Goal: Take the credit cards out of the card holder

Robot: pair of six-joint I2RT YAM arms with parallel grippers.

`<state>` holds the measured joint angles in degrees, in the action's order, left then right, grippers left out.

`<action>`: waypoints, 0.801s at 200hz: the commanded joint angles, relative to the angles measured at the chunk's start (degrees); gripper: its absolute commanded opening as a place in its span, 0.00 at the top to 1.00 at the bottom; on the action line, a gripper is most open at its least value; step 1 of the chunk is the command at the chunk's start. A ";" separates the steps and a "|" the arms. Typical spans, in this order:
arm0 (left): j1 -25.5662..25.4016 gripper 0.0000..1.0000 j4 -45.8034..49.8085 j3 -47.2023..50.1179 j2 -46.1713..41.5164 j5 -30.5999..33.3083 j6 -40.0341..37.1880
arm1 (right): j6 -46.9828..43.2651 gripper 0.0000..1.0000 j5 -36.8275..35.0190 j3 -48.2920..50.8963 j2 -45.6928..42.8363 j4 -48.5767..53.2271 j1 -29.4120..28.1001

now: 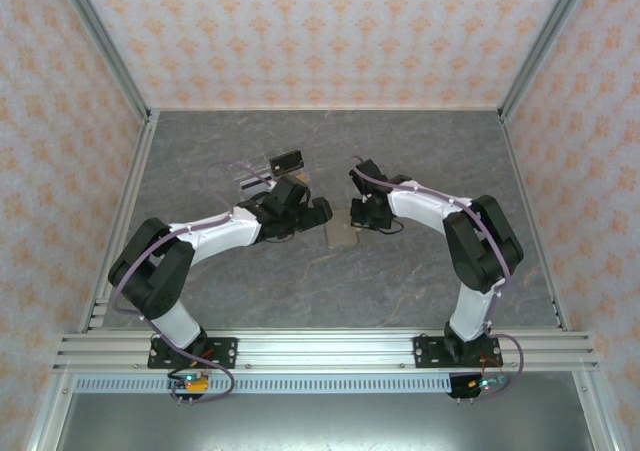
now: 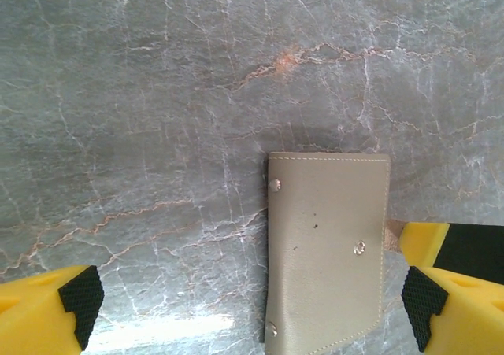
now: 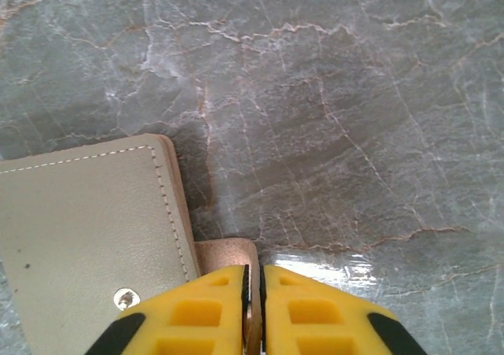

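Observation:
The card holder [image 1: 343,237] lies closed and flat on the marble table, its dull grey-tan outside and metal snaps facing up [image 2: 327,253]. A tan leather tab [image 3: 228,254] sticks out of its edge. My right gripper [image 3: 252,292] is shut on that tab, whose thin edge shows between the yellow fingers. In the top view this gripper [image 1: 357,215] sits at the holder's right side. My left gripper [image 2: 252,312] hangs open above the holder, one finger on each side of it, touching nothing. From above it [image 1: 318,211] is just left of the holder.
A clear plastic tray [image 1: 262,178] with a black piece [image 1: 286,157] stands behind the left arm. Patterned walls with metal frame posts enclose the table on three sides. Bare marble surface [image 1: 420,151] stretches to the back and right.

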<state>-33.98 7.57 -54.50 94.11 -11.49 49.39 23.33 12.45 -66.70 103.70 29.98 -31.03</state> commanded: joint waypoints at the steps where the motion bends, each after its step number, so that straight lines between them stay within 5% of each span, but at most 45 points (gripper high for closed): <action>1: 0.30 0.00 2.27 0.07 -1.78 2.87 -0.56 | -1.23 0.92 -2.14 -0.89 -1.06 0.86 0.25; 124: 0.64 0.00 4.05 0.81 -4.18 6.60 0.52 | -1.38 0.94 19.91 -1.11 -12.02 -7.08 -1.15; 160: 0.67 0.00 3.82 1.06 -4.89 6.82 0.96 | -1.14 0.95 19.27 -0.16 -11.93 -8.88 -1.22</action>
<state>-33.95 10.07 -54.17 90.76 -6.98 49.58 21.85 30.15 -67.35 93.67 23.99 -31.90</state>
